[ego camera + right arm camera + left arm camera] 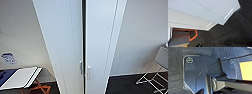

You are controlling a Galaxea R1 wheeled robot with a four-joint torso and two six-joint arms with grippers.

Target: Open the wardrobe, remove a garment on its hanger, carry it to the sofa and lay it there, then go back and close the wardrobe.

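1. Dark carpet floor [233, 32] underfoot, reaching to the wardrobe's base.
2. Wardrobe [67, 37] dead ahead, right door slightly ajar, thin dark gap between; two small handles [88, 72] side by side at the gap.
3. Left of it, orange-legged folding stand [37, 88] bearing a white board [20, 77].
4. Right, against the wall, white-framed chair [155, 75].
5. Tool state on either arm: open.

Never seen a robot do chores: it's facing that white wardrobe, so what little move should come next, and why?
Probably push the right door fully shut. The wardrobe stands right ahead with the right door slightly ajar, a dark gap between the doors, so it isn't closed yet.
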